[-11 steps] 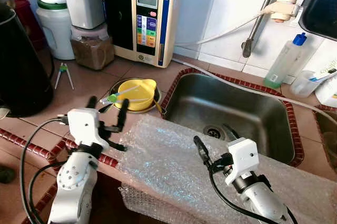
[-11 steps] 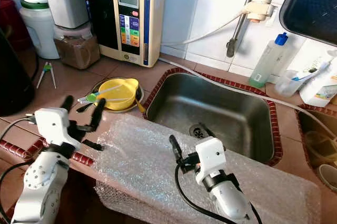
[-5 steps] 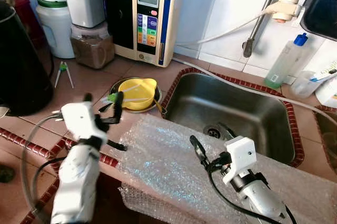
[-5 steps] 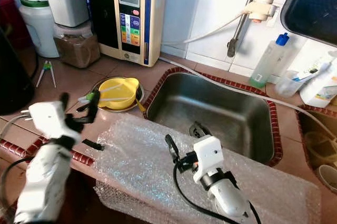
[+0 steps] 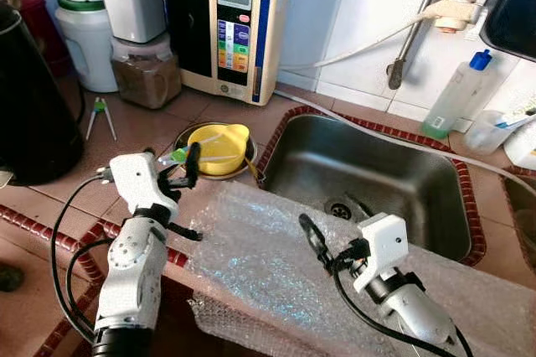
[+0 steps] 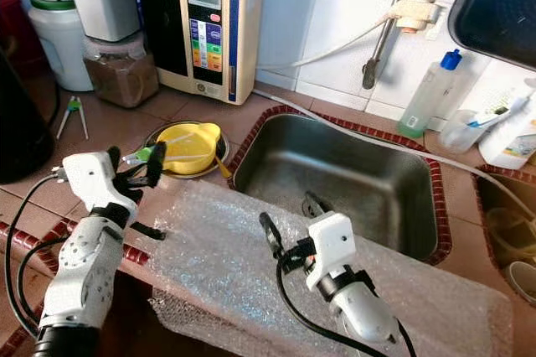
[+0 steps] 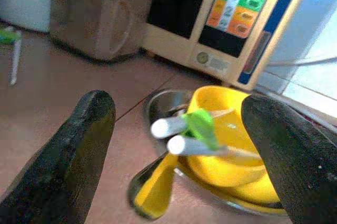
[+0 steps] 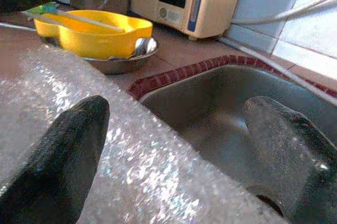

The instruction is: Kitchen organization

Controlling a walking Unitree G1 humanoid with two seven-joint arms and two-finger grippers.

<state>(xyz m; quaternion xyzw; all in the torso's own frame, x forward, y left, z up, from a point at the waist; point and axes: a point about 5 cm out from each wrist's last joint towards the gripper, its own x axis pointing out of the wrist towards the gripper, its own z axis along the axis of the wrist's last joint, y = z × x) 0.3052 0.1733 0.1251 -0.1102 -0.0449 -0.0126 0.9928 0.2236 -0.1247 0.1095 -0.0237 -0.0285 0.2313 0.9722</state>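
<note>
From the head views I see my left gripper [image 5: 172,166] spread apart just short of the yellow bowl [image 5: 216,149] beside the sink [image 5: 368,181]. Right wrist view: right gripper [image 8: 174,145] apart (over bubble wrap [image 8: 105,166]) at the worktop's front edge.

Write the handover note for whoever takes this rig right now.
Left gripper: open, empty, at the counter's front edge, pointed at the yellow bowl.
Right gripper: open, empty, over the bubble wrap by the sink.
Yellow bowl sits in a metal dish left of the sink, white-and-green utensils lying across it.
Done: nothing gripped so far.
Left: probably pick up the white-and-green utensils.
</note>
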